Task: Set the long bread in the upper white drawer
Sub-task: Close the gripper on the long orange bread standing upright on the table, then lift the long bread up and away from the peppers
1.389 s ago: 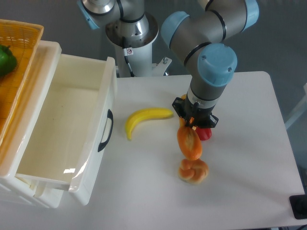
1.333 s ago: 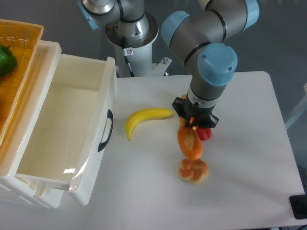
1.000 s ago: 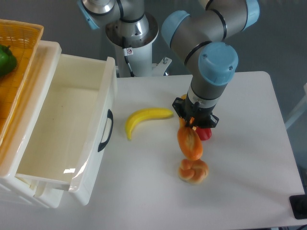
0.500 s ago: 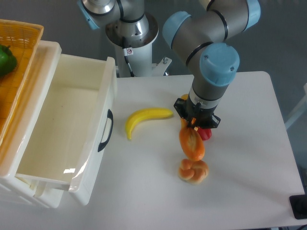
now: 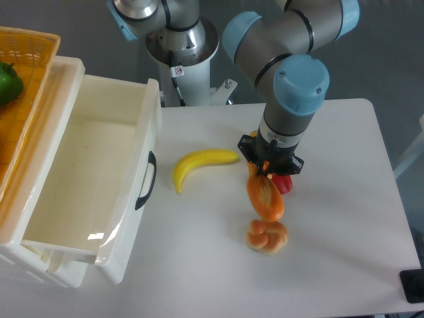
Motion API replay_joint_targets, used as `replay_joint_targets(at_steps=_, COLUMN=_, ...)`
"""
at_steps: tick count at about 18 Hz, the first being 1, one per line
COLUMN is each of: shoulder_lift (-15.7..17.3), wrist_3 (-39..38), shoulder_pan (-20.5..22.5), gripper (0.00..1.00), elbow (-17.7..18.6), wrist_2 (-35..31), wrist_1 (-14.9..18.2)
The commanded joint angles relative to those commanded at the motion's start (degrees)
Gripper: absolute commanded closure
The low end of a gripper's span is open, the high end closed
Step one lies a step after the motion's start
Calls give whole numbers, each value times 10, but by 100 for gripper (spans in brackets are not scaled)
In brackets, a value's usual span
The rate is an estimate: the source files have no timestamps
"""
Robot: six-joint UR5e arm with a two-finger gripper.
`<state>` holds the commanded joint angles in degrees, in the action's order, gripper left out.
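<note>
One long bread (image 5: 265, 198), one knotted bun (image 5: 267, 236), one banana (image 5: 199, 165), one white drawer (image 5: 126, 205), one basket (image 5: 26, 46), one green item (image 5: 8, 83), one red item (image 5: 284, 184).

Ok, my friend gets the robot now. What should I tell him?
Gripper: shut on the bread, which hangs from the fingers, its lower end in front of the bun.
Drawer: pulled open at the left, nothing in it.
Banana: on the table between the gripper and the drawer.
Done: bread grasped.
Left: carry it left over the banana, lower it into the drawer, let go.

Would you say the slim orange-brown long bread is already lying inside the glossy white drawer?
No, the long bread hangs under the gripper, far from the drawer.
</note>
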<state>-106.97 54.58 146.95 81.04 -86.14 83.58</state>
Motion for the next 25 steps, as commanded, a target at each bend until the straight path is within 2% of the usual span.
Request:
replay_joint_targets(at_steps=5, shoulder_lift=38, wrist_3=-7, shoulder_pan=0, gripper=100, elbow=-1, wrist_2=3, wrist_1=61)
replay_joint_targets(at_steps=9, shoulder_lift=56, wrist_3=-47, shoulder_pan=-3, gripper=100, elbow=-1, wrist_2=8, wrist_1=92)
replay_joint_targets(at_steps=15, shoulder_lift=86, wrist_3=-72, shoulder_pan=2, gripper=100, elbow=-1, wrist_2=71, wrist_1=101)
replay_joint_targets(at_steps=17, shoulder_lift=110, wrist_3=-83, shoulder_pan=3, gripper=100, elbow=-1, wrist_2=100, wrist_1=103)
replay_joint_targets(at_steps=19, shoulder_lift=120, wrist_3=-97, shoulder_pan=4, gripper=100, elbow=-1, wrist_2=130, wrist_1=103)
replay_joint_targets(at_steps=25, shoulder_lift=156, wrist_3=-113, shoulder_pan=5, gripper=100, elbow=0, wrist_2=174, wrist_1=113)
